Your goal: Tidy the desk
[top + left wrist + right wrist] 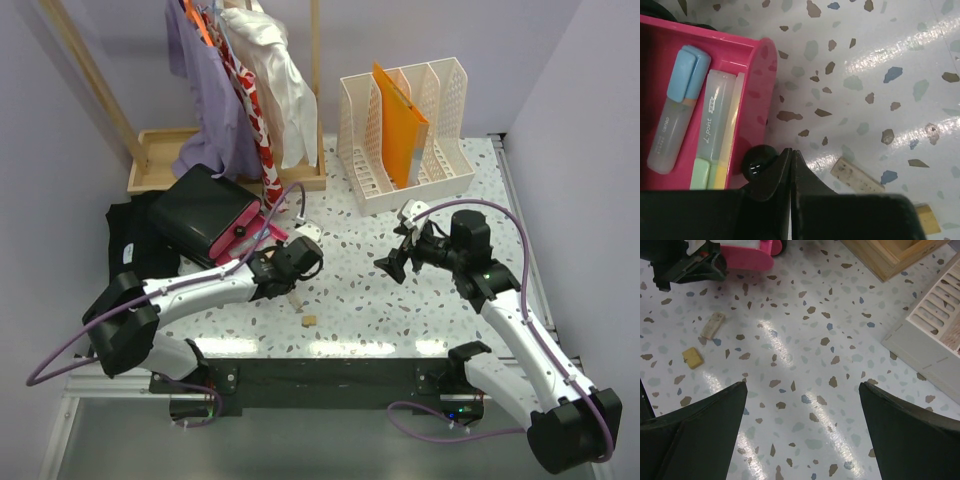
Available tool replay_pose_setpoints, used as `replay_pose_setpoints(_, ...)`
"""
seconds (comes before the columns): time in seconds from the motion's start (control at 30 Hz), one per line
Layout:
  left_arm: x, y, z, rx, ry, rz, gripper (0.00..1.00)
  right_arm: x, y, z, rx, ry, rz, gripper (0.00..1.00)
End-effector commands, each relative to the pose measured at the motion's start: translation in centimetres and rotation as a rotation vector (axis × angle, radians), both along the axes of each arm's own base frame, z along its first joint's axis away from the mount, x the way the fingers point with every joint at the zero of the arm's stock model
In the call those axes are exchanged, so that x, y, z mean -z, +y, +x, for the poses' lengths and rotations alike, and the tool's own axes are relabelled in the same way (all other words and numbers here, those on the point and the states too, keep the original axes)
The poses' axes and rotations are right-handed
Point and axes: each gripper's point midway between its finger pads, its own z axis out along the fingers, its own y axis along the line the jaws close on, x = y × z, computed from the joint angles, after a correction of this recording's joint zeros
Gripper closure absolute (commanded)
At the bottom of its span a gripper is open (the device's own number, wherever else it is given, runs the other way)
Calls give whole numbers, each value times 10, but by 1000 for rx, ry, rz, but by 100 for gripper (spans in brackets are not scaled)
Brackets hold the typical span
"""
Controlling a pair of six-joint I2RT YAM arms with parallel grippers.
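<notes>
The desk (440, 300) is a white speckled tabletop. A black drawer box with an open pink drawer lies at its left. In the left wrist view the pink drawer (747, 107) holds a blue highlighter (677, 107) and a green one (712, 135). My left gripper (292, 268) is shut and empty, its tips (791, 152) just outside the drawer's rim beside a black round knob (757, 162). A beige eraser (857, 175) and a yellow eraser (927, 217) lie close by. My right gripper (802, 385) is open and empty above bare desk (815, 340).
A white file rack (405, 130) with an orange folder (400, 120) stands at the back right. A wooden tray (160, 160) under a clothes rack with hanging garments (245, 80) is at the back left. Black cloth (130, 240) lies on the left edge.
</notes>
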Motion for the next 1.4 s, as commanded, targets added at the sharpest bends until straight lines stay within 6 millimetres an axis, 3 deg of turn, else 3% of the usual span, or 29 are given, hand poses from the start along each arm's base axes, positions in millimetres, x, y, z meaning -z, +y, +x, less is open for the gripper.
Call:
replay_pose_setpoints(0.0,-20,10,30,-12,-112,91,94,-9,2,0,-23,-54,15,1)
replay_pose_setpoints(0.2,-23,53,61,-155,-133,165,82,-9,1,0,-18,-54,14,1)
replay_pose_setpoints(0.3,-26,62,72,-181,-145,158,66,-10,1,0,-18,-57,15,1)
replay_pose_setpoints(0.4,-31,61,80,-179,-153,137,50,-10,1,0,-16,-57,12,1)
replay_pose_setpoints(0.53,-40,52,81,-156,-153,80,46,-10,0,1,-13,-59,10,1)
replay_pose_setpoints(0.77,-64,37,67,-91,-157,-91,42,-9,0,1,-14,-57,9,1)
replay_pose_setpoints(0.9,-81,37,54,-75,-190,-187,39,-9,0,1,-14,-57,9,1)
replay_pose_setpoints(0.97,-80,39,47,-74,-187,-210,36,-8,0,1,-12,-57,7,1)
replay_pose_setpoints(1.13,-92,45,34,-114,-228,-326,22,-8,0,1,-11,-55,8,1)
replay_pose_setpoints(1.17,-87,46,31,-130,-221,-351,19,-8,0,1,-12,-55,9,1)
replay_pose_setpoints(1.3,-94,48,23,-181,-265,-484,0,-8,0,2,-12,-54,10,1)
replay_pose_setpoints(1.37,-86,54,21,-253,-269,-527,0,-8,0,1,-13,-52,10,1)
